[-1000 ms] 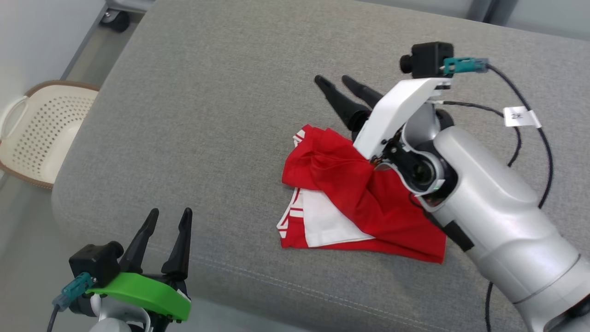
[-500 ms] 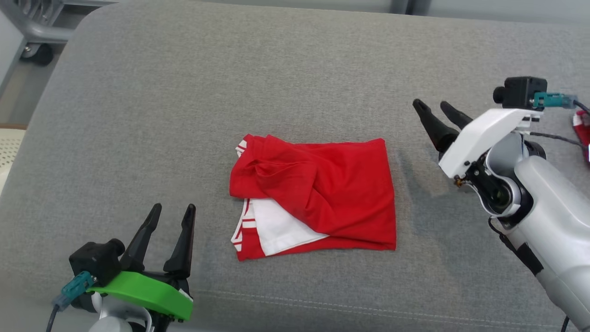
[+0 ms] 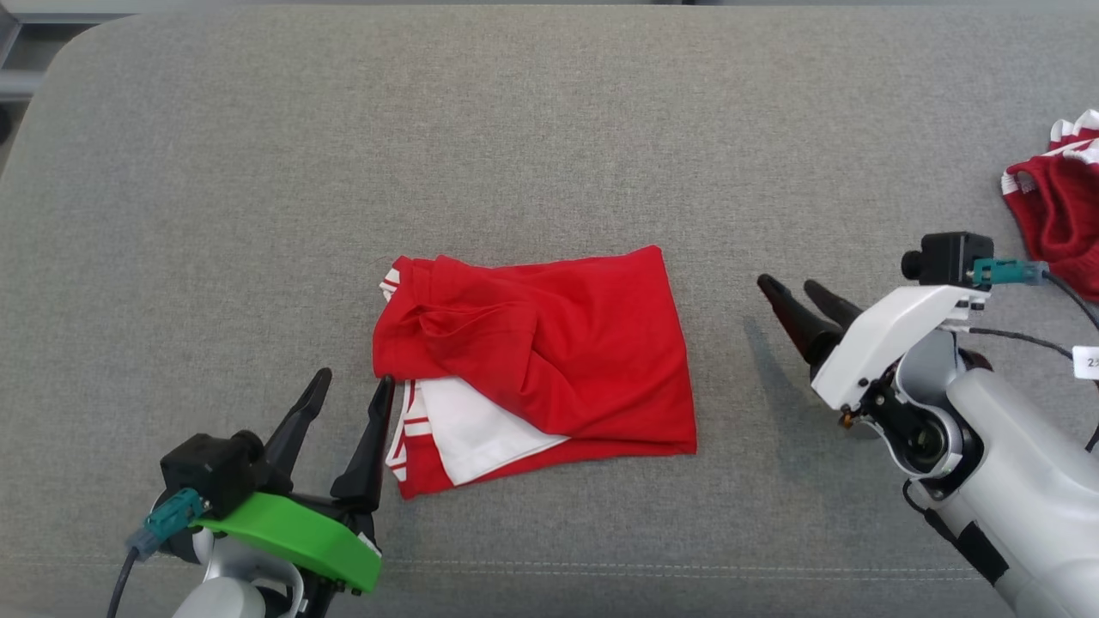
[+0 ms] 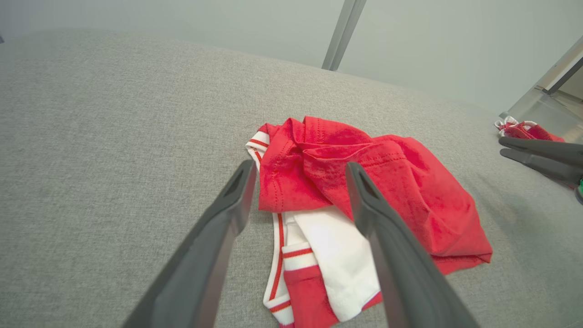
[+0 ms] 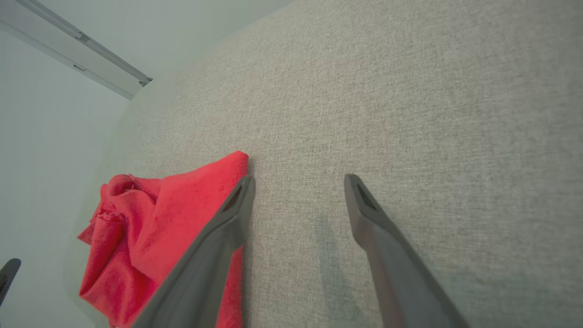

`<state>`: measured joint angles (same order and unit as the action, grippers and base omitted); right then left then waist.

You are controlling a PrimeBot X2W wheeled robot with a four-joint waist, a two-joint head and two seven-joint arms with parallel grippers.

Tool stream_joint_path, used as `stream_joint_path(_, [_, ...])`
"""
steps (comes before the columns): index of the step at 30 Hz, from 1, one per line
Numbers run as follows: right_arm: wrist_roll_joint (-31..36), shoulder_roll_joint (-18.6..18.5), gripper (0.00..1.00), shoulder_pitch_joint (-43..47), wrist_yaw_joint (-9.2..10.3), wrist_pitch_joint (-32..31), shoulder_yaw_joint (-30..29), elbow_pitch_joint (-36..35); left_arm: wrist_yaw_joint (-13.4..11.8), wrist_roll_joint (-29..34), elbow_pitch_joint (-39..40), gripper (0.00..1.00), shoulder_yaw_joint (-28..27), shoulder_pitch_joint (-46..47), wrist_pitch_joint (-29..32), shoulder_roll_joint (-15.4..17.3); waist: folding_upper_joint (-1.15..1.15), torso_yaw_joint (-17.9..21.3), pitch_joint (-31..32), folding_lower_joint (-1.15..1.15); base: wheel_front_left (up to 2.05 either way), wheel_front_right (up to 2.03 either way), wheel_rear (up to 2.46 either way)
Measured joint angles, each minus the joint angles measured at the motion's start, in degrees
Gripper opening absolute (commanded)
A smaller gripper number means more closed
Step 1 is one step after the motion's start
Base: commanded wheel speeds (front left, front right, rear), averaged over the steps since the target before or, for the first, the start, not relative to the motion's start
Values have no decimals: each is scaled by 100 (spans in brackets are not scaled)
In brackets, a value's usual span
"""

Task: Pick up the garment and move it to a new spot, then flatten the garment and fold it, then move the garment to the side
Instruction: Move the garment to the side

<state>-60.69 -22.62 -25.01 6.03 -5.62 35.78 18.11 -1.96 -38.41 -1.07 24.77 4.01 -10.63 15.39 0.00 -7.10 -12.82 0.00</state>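
Observation:
A red garment with white panels and striped trim point(image 3: 532, 356) lies folded into a rough rectangle at the middle of the grey cushion point(image 3: 258, 172). My left gripper point(image 3: 354, 389) is open just off the garment's near left corner, its right fingertip beside the striped edge; the left wrist view has the garment point(image 4: 364, 182) between and beyond the fingers. To the right of the garment, my right gripper point(image 3: 790, 290) stands open and apart from it, holding nothing. In the right wrist view the garment point(image 5: 155, 228) lies left of the fingers point(image 5: 237, 205).
A second red and white cloth point(image 3: 1060, 202) lies at the cushion's far right edge, behind my right wrist camera; it appears small in the left wrist view point(image 4: 524, 130). A stitched seam runs along the cushion's near edge point(image 3: 687, 571). Bare cushion surrounds the garment.
The head camera has swung, shifting the whole picture and bringing the second cloth into sight. My right gripper has drawn away from the garment to its right side. The left gripper sits closer to the garment's corner.

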Motion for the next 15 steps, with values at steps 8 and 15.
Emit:
stream_joint_path(8, [-539, 309, 100, 238, -495, -364, 243, -91, 45, 21, 18, 100, 143, 179, 108, -38, 0, -178, -50, 0, 0, 0, 0])
stream_joint_path(15, [-671, 256, 100, 238, -711, -550, 229, 3, 45, 26, 38, 100, 171, 229, 127, -92, 0, -388, -131, 0, 0, 0, 0])
